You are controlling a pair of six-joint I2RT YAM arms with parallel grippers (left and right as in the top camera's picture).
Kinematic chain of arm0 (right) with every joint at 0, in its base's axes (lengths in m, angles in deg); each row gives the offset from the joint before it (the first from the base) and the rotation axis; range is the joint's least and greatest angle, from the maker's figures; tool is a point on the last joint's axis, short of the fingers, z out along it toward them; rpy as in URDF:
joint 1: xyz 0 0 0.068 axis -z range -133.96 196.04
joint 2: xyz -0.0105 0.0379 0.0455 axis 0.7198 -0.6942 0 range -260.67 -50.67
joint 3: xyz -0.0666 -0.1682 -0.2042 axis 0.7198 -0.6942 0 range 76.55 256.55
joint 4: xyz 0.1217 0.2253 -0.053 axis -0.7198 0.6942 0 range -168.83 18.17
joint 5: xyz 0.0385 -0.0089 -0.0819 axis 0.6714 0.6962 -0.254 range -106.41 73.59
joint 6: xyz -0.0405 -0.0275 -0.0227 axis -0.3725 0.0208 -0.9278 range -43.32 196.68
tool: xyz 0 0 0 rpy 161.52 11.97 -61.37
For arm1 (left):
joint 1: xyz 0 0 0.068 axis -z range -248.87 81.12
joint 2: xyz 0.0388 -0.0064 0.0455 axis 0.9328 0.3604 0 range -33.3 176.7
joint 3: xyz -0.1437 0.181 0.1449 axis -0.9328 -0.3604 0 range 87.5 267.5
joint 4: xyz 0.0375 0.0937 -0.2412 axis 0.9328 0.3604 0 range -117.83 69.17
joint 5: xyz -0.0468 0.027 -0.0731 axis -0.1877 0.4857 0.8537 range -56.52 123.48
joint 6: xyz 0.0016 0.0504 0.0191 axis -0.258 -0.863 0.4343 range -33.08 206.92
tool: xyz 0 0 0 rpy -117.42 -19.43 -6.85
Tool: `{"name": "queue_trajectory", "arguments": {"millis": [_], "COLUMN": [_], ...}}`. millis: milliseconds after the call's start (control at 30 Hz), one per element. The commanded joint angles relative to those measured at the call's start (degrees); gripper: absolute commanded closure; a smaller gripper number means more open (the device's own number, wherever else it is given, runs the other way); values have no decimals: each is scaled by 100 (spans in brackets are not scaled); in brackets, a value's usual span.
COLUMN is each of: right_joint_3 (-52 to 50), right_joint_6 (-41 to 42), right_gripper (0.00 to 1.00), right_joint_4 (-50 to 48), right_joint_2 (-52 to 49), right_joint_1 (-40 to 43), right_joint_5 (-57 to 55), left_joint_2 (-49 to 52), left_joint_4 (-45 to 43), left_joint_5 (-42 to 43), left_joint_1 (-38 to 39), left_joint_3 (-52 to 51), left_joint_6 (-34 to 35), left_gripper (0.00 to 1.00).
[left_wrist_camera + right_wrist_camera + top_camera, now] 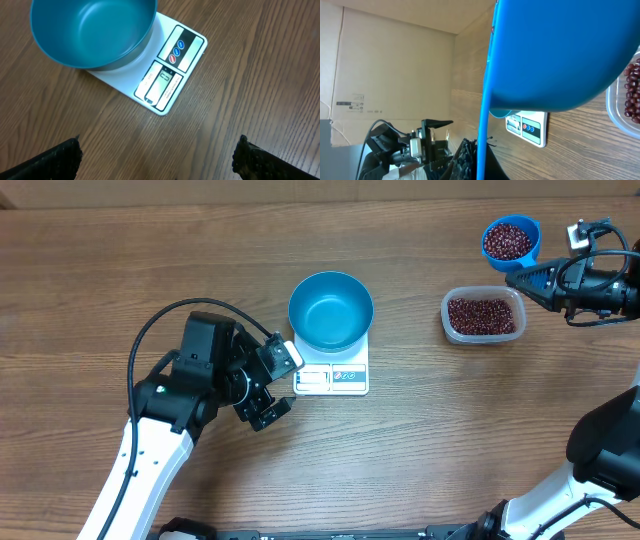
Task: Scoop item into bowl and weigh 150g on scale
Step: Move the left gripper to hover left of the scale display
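Left wrist, bowl (pixel 90 30) on scale (pixel 170 75), print illegible

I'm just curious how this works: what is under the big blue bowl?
The white scale: the bowl stands on it. Only the scale's edge with the display and buttons shows. The platform beneath the bowl is covered.
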Motion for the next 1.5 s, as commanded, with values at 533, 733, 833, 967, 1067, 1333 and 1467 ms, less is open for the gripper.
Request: {"name": "queue_trajectory", "arguments": {"millis": [533, 733, 833, 967, 1067, 1333, 1467], "right_joint_3": [175, 175, 175, 175, 175, 175, 175], "right_joint_6": [-122, -122, -122, -122, -122, -122, -120], "right_gripper": [96, 96, 96, 96, 96, 96, 96], "right_joint_4": [-2, -2, -2, -2, -7, -4, -2], "right_joint_2": [234, 234, 234, 234, 234, 234, 234], "right_joint_1": [15, 15, 15, 15, 15, 15, 15], "right_joint_5": [140, 138, 138, 138, 138, 140, 140], "left_joint_2": [33, 33, 31, 28, 28, 28, 28], "left_joint_4": [-166, -435, -470, -472, -466, -442, -398], "left_joint_5": [315, 293, 297, 435, 793, 1198, 1180], "left_joint_1": [-31, -31, -35, -190, -439, -695, -695], "left_joint_3": [-37, -37, -37, -37, -37, -37, -37], "left_joint_6": [155, 345, 382, 382, 382, 378, 378], "left_gripper": [1, 0, 0, 1, 0, 0, 1]}}
